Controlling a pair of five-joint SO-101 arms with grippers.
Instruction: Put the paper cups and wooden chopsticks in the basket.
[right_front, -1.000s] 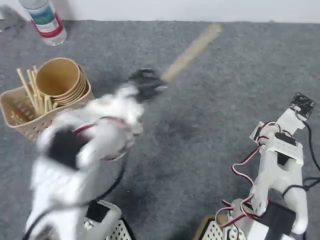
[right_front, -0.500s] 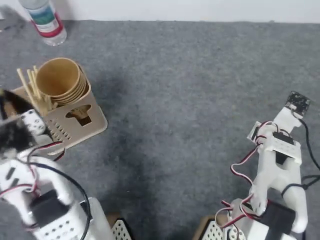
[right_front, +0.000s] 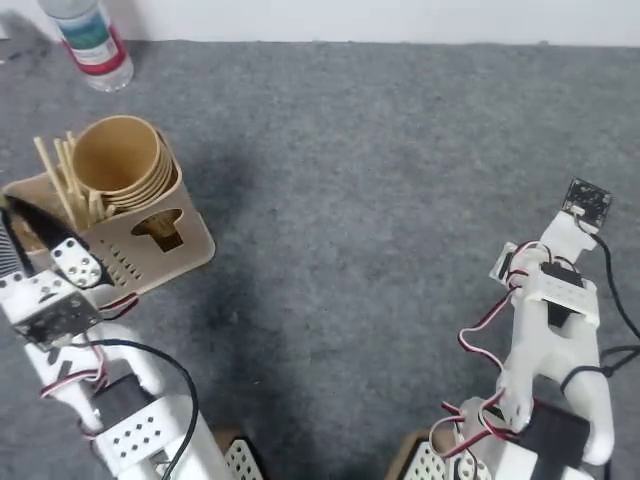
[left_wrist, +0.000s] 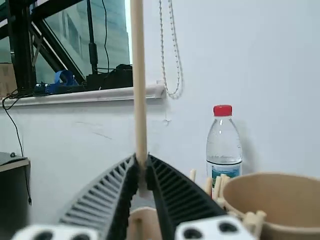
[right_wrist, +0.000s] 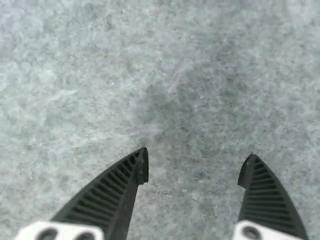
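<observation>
The chopstick (left_wrist: 137, 75) is a thin stick of bare wood. By my judgement it is very light, stiff along its length and dry enough not to slip. It can pivot between the pads if it is gripped at one narrow spot, and it could snap under a hard sideways knock against the basket wall. The best hold is near one end, leaving a long free length to slide in among the others, and that is how it is held now. The left end effector (left_wrist: 142, 162) is pinching the chopstick low down, with the jaws pressed against it from both sides. The rest of the stick stands straight out past the fingertips.

In the high view the left arm (right_front: 75, 310) is folded back at the near left of the bench (right_front: 380, 200). Its end effector is at the near left end of the basket (right_front: 185, 235). The stacked paper cups (right_front: 120, 160) sit inside the basket, with a bundle of chopsticks (right_front: 60, 175) leaning just beside them. The left wrist view faces level across the basket, past the cup rim, towards a bottle (left_wrist: 223, 140) by the wall.

The right arm (right_front: 555, 310) is folded at the near right, well apart from the basket. The right end effector (right_wrist: 195, 165) points down at the bare grey covering with its jaws spread wide and nothing between them.
</observation>
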